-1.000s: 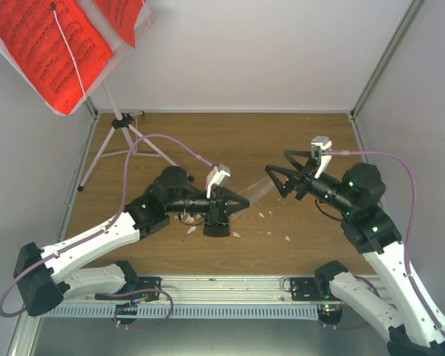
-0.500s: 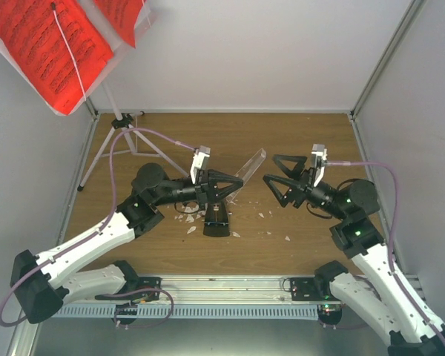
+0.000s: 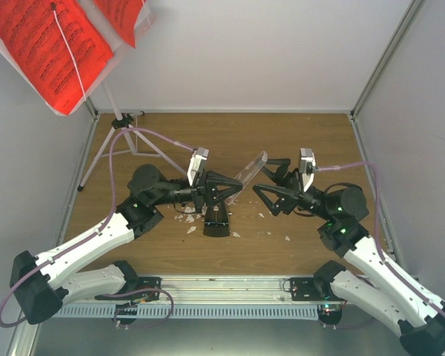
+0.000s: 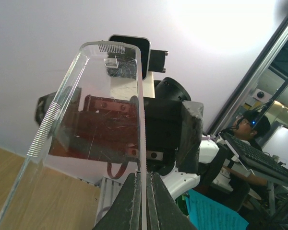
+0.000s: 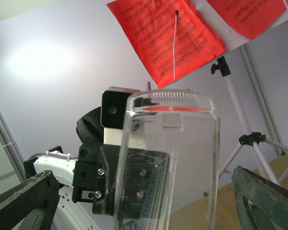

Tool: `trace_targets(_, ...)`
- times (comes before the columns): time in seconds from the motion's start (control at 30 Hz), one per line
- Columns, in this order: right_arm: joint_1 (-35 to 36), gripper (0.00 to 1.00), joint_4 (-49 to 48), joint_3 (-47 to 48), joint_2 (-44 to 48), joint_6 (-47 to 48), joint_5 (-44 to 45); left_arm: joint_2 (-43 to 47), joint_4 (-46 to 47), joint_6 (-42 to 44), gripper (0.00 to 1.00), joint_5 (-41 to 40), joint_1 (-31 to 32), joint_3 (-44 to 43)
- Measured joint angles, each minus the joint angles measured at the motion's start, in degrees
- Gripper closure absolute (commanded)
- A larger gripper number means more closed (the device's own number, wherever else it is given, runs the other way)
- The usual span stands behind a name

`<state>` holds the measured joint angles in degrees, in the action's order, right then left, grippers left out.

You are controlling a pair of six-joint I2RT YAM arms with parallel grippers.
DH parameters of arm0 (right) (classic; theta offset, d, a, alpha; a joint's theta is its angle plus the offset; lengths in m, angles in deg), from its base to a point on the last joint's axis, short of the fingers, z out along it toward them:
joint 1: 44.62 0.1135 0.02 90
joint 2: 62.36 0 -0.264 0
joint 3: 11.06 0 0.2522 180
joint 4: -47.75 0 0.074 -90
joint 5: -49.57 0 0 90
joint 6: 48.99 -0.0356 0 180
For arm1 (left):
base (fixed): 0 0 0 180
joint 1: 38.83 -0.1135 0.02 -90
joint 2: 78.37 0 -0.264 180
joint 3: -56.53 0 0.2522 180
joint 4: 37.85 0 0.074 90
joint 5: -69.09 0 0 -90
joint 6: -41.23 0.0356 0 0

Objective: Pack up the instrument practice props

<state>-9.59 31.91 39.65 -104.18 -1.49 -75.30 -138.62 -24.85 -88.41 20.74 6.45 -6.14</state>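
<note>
Two grippers, mid-table: left gripper (image 4: 142, 194) pinching the edge of a clear plastic cover (image 4: 93, 110); right gripper (image 3: 262, 178) spread wide either side of that cover's other end. Black metronome (image 3: 216, 224) stands mid-table, just nearside of the left gripper. White music stand (image 3: 121, 121) bearing red music sheets (image 3: 41, 44): far-left corner.

Wood-grain tabletop (image 3: 311, 137) below the jaws, enclosed by white walls (image 3: 252, 52) and aluminium posts (image 3: 380, 59). Beyond the jaws of the left gripper (image 4: 143, 184): bright wall glare (image 4: 211, 17), with a keyboard (image 4: 252, 154) to their right.
</note>
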Motion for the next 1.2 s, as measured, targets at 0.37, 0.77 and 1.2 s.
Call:
trace_targets(0.37,2.05,0.07,-4.9,-0.63,-3.96,0.2,2.1,0.0,2.64,-0.48,1.0,1.49,0.0,1.64)
trace_targets(0.77,2.32,0.26,-10.27,-0.61,-6.99,0.17,0.24,-0.2,5.14,-1.53,1.0,3.21,-0.07,1.9)
trace_targets(1.2,2.32,0.33,-10.84,-0.04,-8.41,0.11,-0.74,-0.66,5.62,-1.53,1.0,3.45,-0.07,1.9)
